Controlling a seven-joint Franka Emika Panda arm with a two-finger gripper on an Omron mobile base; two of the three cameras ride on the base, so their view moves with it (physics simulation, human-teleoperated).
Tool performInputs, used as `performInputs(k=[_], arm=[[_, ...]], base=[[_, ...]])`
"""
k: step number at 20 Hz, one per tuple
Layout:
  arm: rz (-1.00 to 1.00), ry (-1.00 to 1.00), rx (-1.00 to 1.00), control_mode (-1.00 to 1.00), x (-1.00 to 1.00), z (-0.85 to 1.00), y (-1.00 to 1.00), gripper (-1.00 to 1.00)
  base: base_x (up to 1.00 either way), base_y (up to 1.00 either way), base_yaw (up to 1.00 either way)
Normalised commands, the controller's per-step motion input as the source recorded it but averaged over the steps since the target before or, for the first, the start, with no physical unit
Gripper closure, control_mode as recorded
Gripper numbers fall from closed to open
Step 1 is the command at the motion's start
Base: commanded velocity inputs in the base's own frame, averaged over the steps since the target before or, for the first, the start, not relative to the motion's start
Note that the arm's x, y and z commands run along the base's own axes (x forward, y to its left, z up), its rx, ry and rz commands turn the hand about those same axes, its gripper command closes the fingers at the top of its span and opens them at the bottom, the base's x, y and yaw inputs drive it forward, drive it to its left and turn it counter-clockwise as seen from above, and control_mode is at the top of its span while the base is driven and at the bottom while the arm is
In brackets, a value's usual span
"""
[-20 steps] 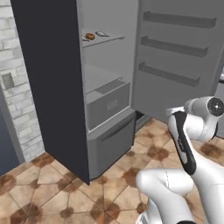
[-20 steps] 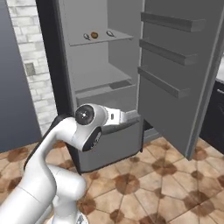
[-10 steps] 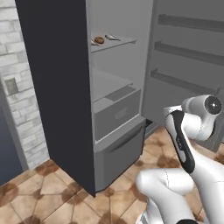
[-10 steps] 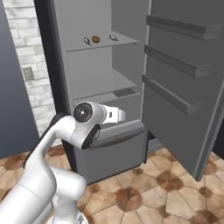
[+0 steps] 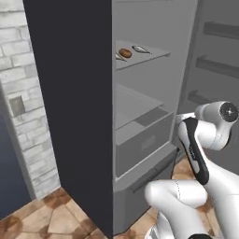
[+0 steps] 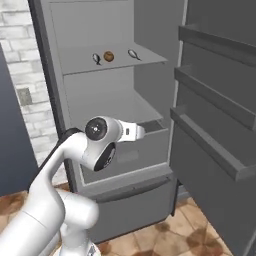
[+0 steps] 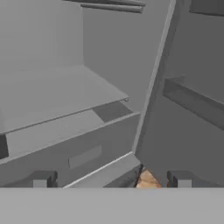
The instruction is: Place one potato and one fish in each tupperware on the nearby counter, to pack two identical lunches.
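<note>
A brown potato (image 6: 108, 56) lies on the upper shelf of the open fridge, between two small silvery fish (image 6: 96, 58) (image 6: 133, 53). From the left base view the potato (image 5: 124, 53) and one fish (image 5: 140, 48) sit back from that shelf's front edge. My gripper (image 7: 112, 179) is open and holds nothing. It points at the fridge's lower shelf and drawer, well below the food. The tupperware and the counter are out of view.
The fridge door (image 6: 215, 115) stands open on the right, its shelf racks jutting inward. Grey drawers (image 6: 132, 157) fill the fridge's lower part. A brick wall (image 5: 28, 93) is to the left, and brown floor tiles (image 5: 51, 217) lie below.
The whole scene has shifted and grown: the base has driven closer to the fridge. The arm keeps its pose and the gripper stays open.
</note>
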Motion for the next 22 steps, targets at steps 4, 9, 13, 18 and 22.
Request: performInputs(k=[4,9,13,18,22], arm=[[0.00,0.00,0.00,1.00,0.00,0.00,0.00,-1.00],[0.00,0.00,0.00,1.00,0.00,0.00,0.00,-1.00],[0.00,0.00,0.00,1.00,0.00,0.00,0.00,-1.00],[0.00,0.00,0.00,1.00,0.00,0.00,0.00,-1.00],[0.00,0.00,0.00,1.00,0.00,0.00,0.00,-1.00]], base=[[0.85,0.00,0.31],[0.66,-0.25,0.31],[0.38,-0.50,0.29],[0.47,-0.26,0.27],[0.92,0.19,0.26]])
